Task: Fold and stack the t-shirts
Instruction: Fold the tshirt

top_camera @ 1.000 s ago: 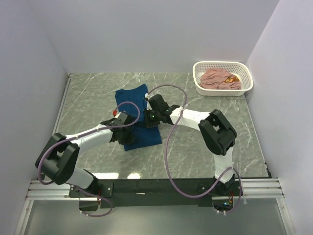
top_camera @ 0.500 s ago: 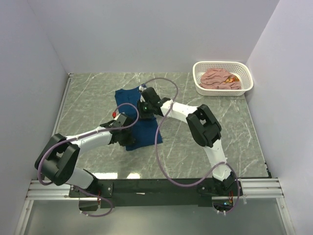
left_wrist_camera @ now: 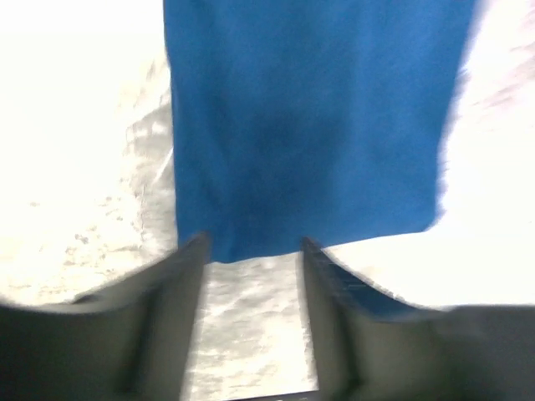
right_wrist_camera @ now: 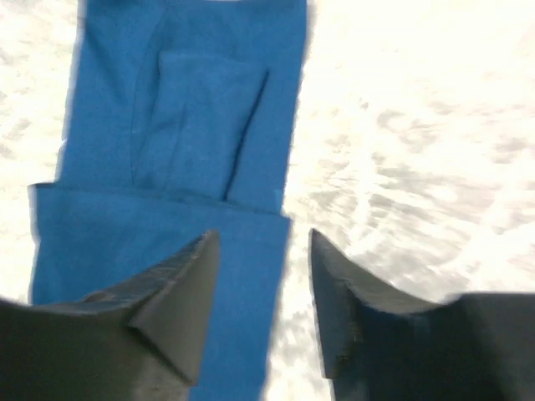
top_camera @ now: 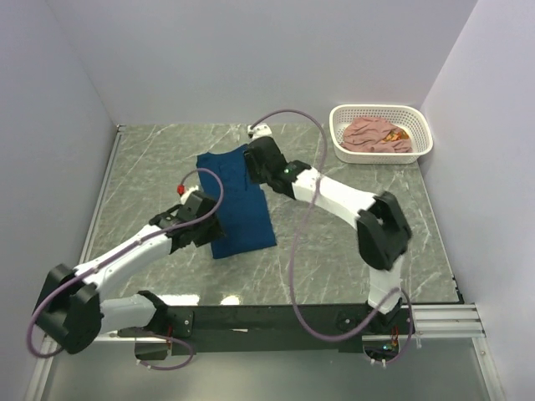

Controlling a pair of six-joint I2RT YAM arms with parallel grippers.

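Your navy t-shirt [top_camera: 238, 209] lies flat on the worktop [top_camera: 150, 159], left of its middle, as a long narrow strip running from the far edge toward the near one. That shape suggests the sides are already folded in, so I judge the lengthwise folds done and a first crosswise fold already made. In the right wrist view a smaller flap of cloth sits on top of the strip, with a straight edge running across below it. No chest print shows, so the shirt is probably face down.

The left gripper [left_wrist_camera: 251, 246] hovers at the strip's near left corner. Its jaws are spread with bare marble between them, and the folded edge is just ahead of the tips. The right gripper [right_wrist_camera: 261, 242] hangs over the far end, jaws likewise spread and pinching nothing. One arm at each end suits carrying one end over onto the other.

The pink t-shirt [top_camera: 376, 134] sits crumpled in the basket [top_camera: 422, 125] at the far right corner, well apart.
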